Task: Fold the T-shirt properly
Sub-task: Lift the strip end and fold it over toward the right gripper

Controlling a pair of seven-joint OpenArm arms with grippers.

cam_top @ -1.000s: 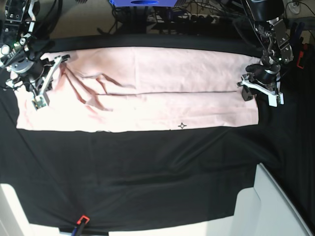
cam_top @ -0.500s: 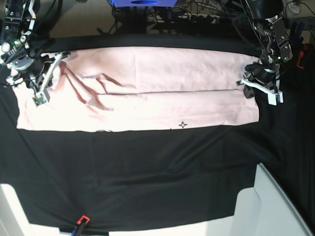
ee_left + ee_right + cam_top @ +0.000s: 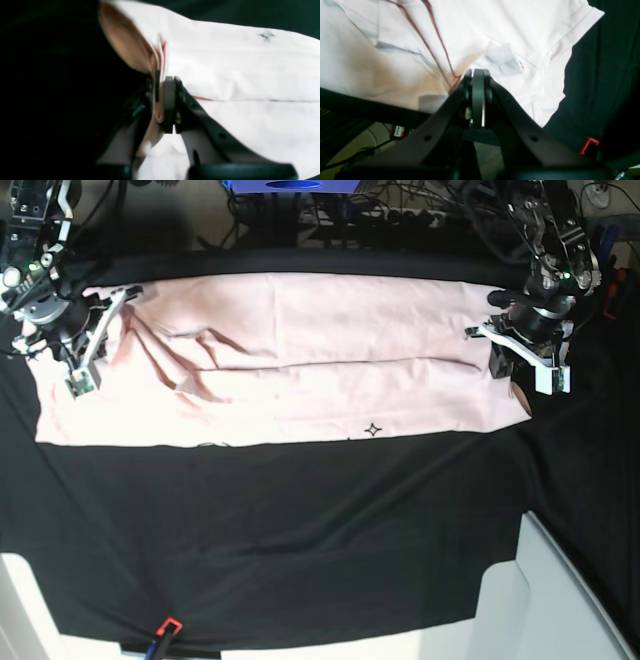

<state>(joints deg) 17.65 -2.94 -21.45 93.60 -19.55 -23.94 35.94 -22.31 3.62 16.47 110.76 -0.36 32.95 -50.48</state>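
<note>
The pale pink T-shirt (image 3: 300, 360) lies spread as a long band across the far half of the black table cloth, plain side up, with creases at its left end. My left gripper (image 3: 522, 375) is at the shirt's right edge. In the left wrist view it (image 3: 162, 85) is shut on a lifted fold of the T-shirt (image 3: 250, 75). My right gripper (image 3: 82, 378) is over the shirt's left end. In the right wrist view it (image 3: 477, 75) is shut, and the creases of the T-shirt (image 3: 395, 37) run to its tip.
The black table cloth (image 3: 300, 530) covers the near half of the table. White surfaces stand at the near right (image 3: 560, 600) and near left corners. A red clip (image 3: 165, 627) sits at the front edge. Cables and a blue object (image 3: 290, 185) lie behind the table.
My left gripper has moved up and inward with the shirt's right edge, which is now lifted and drawn to the left. My right gripper has stayed almost in place.
</note>
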